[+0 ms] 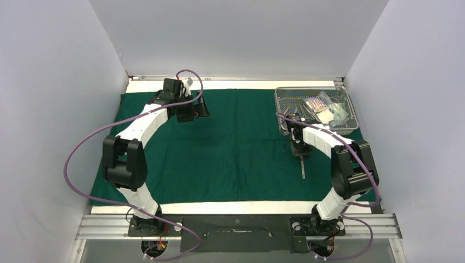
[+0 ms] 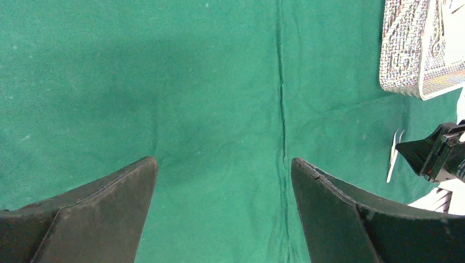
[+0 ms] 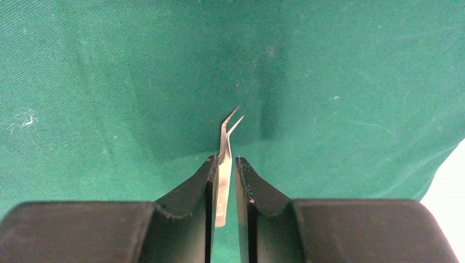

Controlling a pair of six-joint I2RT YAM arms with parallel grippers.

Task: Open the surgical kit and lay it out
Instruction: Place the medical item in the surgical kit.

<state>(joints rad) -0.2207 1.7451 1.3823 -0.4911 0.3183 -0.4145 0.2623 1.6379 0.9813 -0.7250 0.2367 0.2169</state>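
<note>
Right wrist | right pincer (image 3: 225, 160) barely spread around tweezers (image 3: 221, 192), cloth (image 3: 109, 82) edge close | left pincer (image 2: 224, 160) spread

Cloth (image 1: 230, 159) plain dark green; tray (image 2: 403, 49) silver wire mesh; tweezers (image 3: 222, 172) shiny steel; walls (image 1: 55, 82) plain pale grey.

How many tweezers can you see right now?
1: slim curved-tip steel tweezers on the dark green cloth, between the right tool's fingers. More may be hidden among the silver wire-mesh tray's contents.
</note>
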